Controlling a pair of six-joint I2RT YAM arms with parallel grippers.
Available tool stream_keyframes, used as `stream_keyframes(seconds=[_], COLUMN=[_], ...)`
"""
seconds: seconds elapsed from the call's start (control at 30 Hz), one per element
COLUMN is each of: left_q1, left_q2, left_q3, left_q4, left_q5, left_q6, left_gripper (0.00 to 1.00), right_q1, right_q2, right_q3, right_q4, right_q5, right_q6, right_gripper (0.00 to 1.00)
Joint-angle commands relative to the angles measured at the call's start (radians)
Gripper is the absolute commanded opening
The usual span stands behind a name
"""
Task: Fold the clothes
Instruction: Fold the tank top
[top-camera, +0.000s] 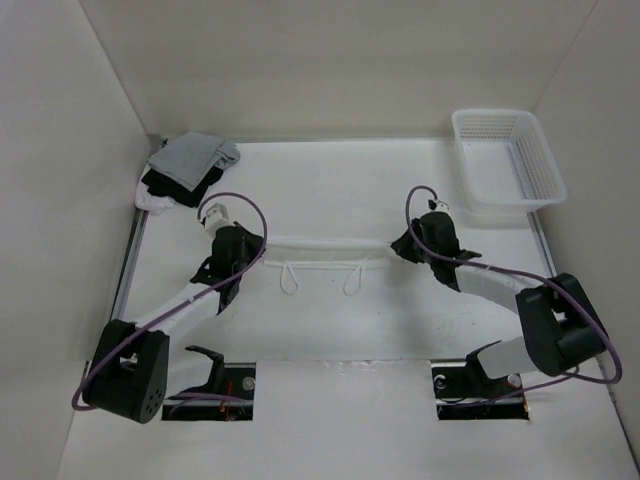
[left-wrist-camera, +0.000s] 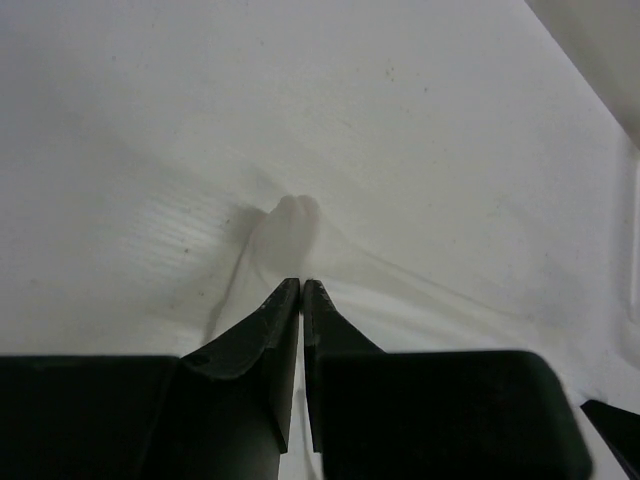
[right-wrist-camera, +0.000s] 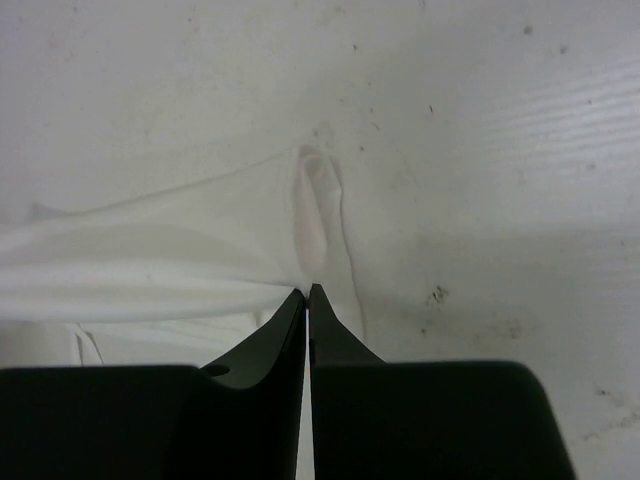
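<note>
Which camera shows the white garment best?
The top external view: the white garment shows end to end, stretched as a strip between the left gripper and right gripper, with its string loops. The wrist views show only pinched folds at the closed jaws.

A: Where is the top camera looking from?

B: It's looking down from high above the near side, taking in the whole counter (top-camera: 330, 190).

A: And the wrist cameras?

B: Each is peering closely past its own tips, the left pincer (left-wrist-camera: 302, 284) and the right pincer (right-wrist-camera: 308, 290), at the white garment (top-camera: 320, 243). All three views are sharing that garment.
</note>
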Motion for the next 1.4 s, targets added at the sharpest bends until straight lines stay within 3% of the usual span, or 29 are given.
stream_keyframes(seconds=[0.0, 0.13, 0.33, 0.43, 0.6, 0.7, 0.77, 0.87, 0.93, 1.13, 1.37], left_q1=[-0.012, -0.026, -0.029, -0.033, -0.026, -0.036, -0.071, -0.148, -0.196, -0.21, -0.107], left_q2=[-0.09, -0.15, -0.113, -0.096, -0.229, -0.363, -0.4, -0.307, -0.181, 0.155, 0.264], left_q3=[-0.073, -0.148, -0.231, -0.242, -0.251, -0.213, -0.175, -0.094, -0.049, -0.013, -0.09], left_q4=[0.018, -0.014, 0.007, 0.024, -0.041, -0.15, -0.173, -0.126, -0.039, 0.236, 0.377], left_q5=[0.004, -0.001, 0.004, 0.014, 0.007, -0.028, -0.061, -0.087, -0.092, -0.069, -0.041], left_q6=[-0.024, -0.042, -0.073, -0.081, -0.092, -0.102, -0.102, -0.101, -0.102, -0.115, -0.122], left_gripper=[0.05, 0.05, 0.06, 0.09, 0.29, 0.3, 0.29, 0.29, 0.29, 0.25, 0.24], right_q1=[0.022, 0.057, 0.125, 0.141, 0.161, 0.2, 0.22, 0.22, 0.206, 0.149, 0.066], right_q2=[-0.078, -0.108, -0.115, -0.161, -0.244, -0.29, -0.283, -0.214, -0.143, 0.059, 0.102], right_q3=[-0.056, -0.119, -0.196, -0.205, -0.199, -0.164, -0.133, -0.073, -0.032, 0.042, -0.013], right_q4=[0.071, 0.061, 0.052, 0.022, -0.046, -0.083, -0.069, -0.022, 0.029, 0.141, 0.157], right_q5=[0.011, 0.025, 0.059, 0.085, 0.088, 0.097, 0.1, 0.085, 0.057, -0.013, -0.004], right_q6=[0.019, 0.03, 0.085, 0.091, 0.081, 0.07, 0.049, 0.019, 0.012, 0.038, 0.077], right_gripper=[0.06, 0.06, 0.08, 0.22, 0.35, 0.36, 0.28, 0.12, 0.08, 0.07, 0.06])
